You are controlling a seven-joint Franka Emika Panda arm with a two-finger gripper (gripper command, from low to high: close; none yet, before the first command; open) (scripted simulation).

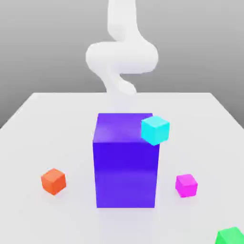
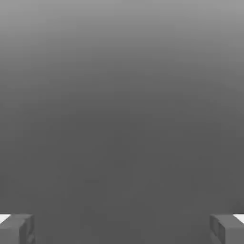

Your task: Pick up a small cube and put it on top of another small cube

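Observation:
The small magenta cube (image 1: 186,185) rests on the white table (image 1: 43,133), just off the exterior view's right of the big purple-blue block (image 1: 126,162). My white arm (image 1: 121,57) rises behind that block, at the far side of the table. In the hand view my gripper (image 2: 122,229) is open, its two grey fingertips (image 2: 16,228) set far apart with nothing between them and plain grey beyond.
A small orange cube (image 1: 53,181) lies on the exterior view's left of the big block. A cyan cube (image 1: 155,130) shows at the block's upper right corner. A green cube (image 1: 231,237) is cut off at the near right edge.

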